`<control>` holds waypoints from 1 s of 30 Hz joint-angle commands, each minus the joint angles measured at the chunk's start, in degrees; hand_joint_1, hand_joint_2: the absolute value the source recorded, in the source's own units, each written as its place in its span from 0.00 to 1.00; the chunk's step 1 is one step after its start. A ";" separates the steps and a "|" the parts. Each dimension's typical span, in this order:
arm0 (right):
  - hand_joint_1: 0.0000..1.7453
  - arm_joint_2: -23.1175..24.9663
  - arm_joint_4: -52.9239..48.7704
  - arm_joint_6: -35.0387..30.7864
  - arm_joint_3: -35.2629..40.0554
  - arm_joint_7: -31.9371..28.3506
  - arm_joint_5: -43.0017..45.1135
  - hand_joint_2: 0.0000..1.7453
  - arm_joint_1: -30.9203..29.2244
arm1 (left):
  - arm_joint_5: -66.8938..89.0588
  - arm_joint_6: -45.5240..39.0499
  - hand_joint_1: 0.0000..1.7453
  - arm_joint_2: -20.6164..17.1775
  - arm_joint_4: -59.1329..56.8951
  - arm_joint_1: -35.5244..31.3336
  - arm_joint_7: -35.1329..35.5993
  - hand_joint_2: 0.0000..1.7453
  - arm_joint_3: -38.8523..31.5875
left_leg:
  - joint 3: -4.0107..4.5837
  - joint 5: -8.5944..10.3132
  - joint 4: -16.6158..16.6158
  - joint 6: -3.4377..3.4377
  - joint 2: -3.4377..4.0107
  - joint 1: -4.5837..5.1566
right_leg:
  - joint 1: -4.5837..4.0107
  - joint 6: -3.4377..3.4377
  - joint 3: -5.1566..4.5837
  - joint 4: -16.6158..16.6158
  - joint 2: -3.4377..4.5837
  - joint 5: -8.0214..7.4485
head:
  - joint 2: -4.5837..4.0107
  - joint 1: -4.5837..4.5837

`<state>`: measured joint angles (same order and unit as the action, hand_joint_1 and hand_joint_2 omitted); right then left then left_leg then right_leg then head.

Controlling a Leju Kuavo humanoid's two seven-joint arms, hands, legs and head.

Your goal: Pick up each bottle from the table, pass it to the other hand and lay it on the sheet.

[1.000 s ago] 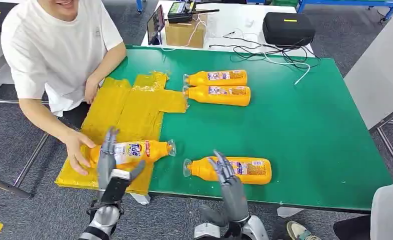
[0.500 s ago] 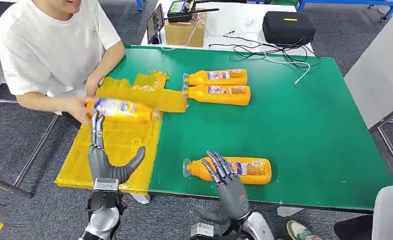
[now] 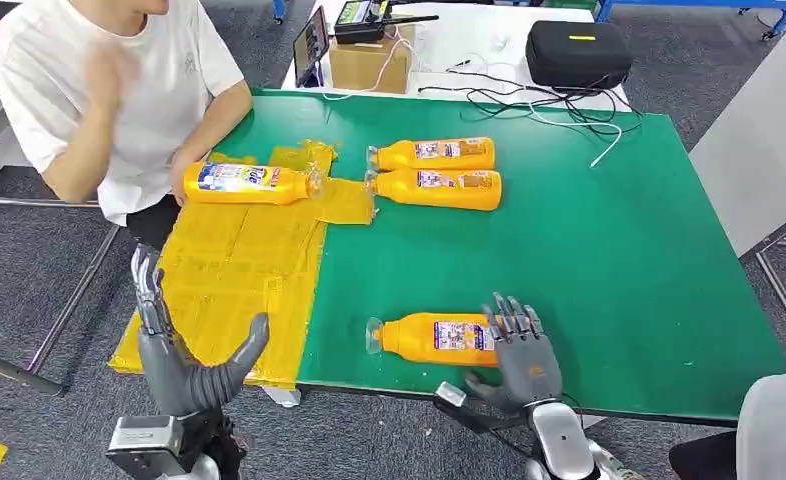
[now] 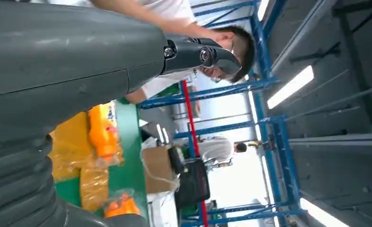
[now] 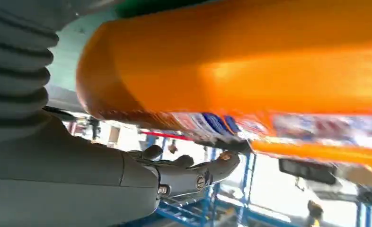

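Now the nearest orange bottle (image 3: 439, 339) lies on its side close to the near edge of the green table (image 3: 619, 270), cap pointing toward the yellow sheet (image 3: 234, 270). The right hand (image 3: 524, 358) has its fingers draped over the bottle's base end; whether they actually clamp it I cannot tell, and the right wrist view shows the bottle (image 5: 250, 71) just beside the thumb (image 5: 193, 172). Bare green cloth stretches between this bottle and the pair of bottles (image 3: 437, 173) lying side by side farther back, with more open table to the right. A fourth bottle (image 3: 249, 184) rests across the sheet's far end, the person (image 3: 99, 90) sitting just behind it.

The left hand (image 3: 184, 350) hangs off the sheet's near corner, fingers spread, holding nothing. Half a second ago that fourth bottle was in the person's hand above the sheet; it is now set down, and their arm is raised. The right hand has shifted from the bottle's middle to its base.
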<state>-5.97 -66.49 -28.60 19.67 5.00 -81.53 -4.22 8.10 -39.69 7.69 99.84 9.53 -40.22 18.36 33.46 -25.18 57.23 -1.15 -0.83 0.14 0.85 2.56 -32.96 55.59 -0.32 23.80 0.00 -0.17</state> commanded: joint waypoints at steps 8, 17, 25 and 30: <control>0.00 0.69 6.58 5.63 -2.58 3.84 0.17 1.00 -2.11 | 2.90 1.95 0.00 1.72 -4.65 1.55 0.68 1.00 1.26 | -0.20 0.01 -0.06 0.02 0.00 -0.03 | -0.02 -0.04 0.19 -0.06 -0.01 0.00 | 0.00 0.00; 0.91 2.28 24.22 16.09 0.98 2.71 3.47 1.00 -15.61 | 4.12 6.23 0.00 0.19 -10.58 -2.50 2.41 1.00 4.14 | -0.38 0.05 -0.11 0.06 0.23 -0.06 | -0.06 -0.08 0.29 -0.14 0.20 -0.15 | 0.00 0.00; 1.00 2.78 32.61 25.44 3.19 6.56 8.95 1.00 -19.95 | 10.10 7.90 0.00 -1.14 -16.53 -5.33 5.05 1.00 4.84 | -0.53 0.26 -0.16 0.04 0.26 -0.07 | -0.08 -0.13 0.26 -0.19 0.13 -0.39 | 0.00 0.02; 1.00 2.29 32.62 24.85 3.19 6.28 9.25 1.00 -19.40 | 10.13 7.99 0.00 -1.23 -16.23 -5.10 5.07 1.00 4.78 | -0.83 0.19 -0.18 0.03 0.19 -0.11 | -0.13 -0.11 0.16 -0.28 0.11 -0.30 | 0.00 0.02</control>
<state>-3.56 -44.54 -5.79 21.09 11.26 -73.11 -24.59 18.08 -32.19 8.41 88.91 6.65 -35.47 21.92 32.66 -25.11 57.22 -1.19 -0.47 0.11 0.81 2.55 -32.92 55.53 -0.03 23.55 0.00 -0.15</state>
